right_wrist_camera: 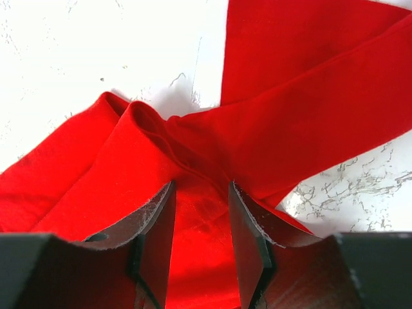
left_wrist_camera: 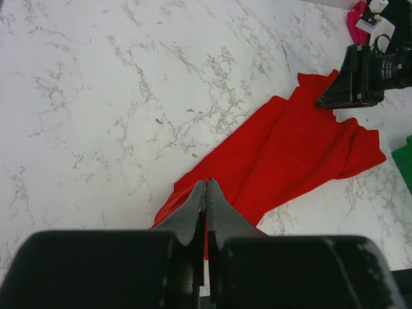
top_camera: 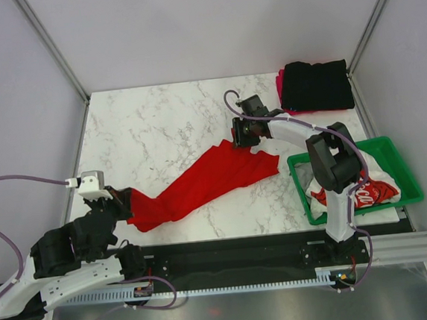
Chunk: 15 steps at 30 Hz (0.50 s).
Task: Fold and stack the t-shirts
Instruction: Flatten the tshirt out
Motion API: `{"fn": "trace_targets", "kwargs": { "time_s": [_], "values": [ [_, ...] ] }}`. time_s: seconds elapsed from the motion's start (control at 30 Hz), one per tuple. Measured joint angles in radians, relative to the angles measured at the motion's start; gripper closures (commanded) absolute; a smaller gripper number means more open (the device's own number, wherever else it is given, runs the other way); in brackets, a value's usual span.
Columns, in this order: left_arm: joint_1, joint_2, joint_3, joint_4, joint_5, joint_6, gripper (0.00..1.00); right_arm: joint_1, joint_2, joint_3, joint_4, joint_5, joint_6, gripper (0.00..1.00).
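The bright red t-shirt (top_camera: 208,183) lies stretched in a diagonal band across the marble table. My left gripper (top_camera: 125,202) is shut on its near-left end; in the left wrist view (left_wrist_camera: 206,183) the jaws are pressed together with a strip of red cloth between them. My right gripper (top_camera: 240,140) is at the shirt's far-right end. In the right wrist view (right_wrist_camera: 201,187) its jaws stand open, down on bunched red cloth (right_wrist_camera: 290,109) that lies between them. A folded black t-shirt (top_camera: 315,85) rests on a magenta-pink one (top_camera: 280,87) at the back right.
A green plastic crate (top_camera: 340,149) at the right edge holds crumpled white t-shirts with red print (top_camera: 366,191). Its corner shows in the left wrist view (left_wrist_camera: 404,161). Frame posts and walls border the table. The right arm's links pass over the left part of the crate.
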Motion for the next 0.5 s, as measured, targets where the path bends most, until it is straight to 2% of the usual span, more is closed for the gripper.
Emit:
{"fn": "trace_targets", "kwargs": {
  "time_s": [0.5],
  "values": [
    [0.000, 0.001, -0.001, 0.001, 0.000, 0.005, 0.98, 0.000, 0.000, -0.041, 0.015, 0.007, -0.001, 0.56]
  ]
}}
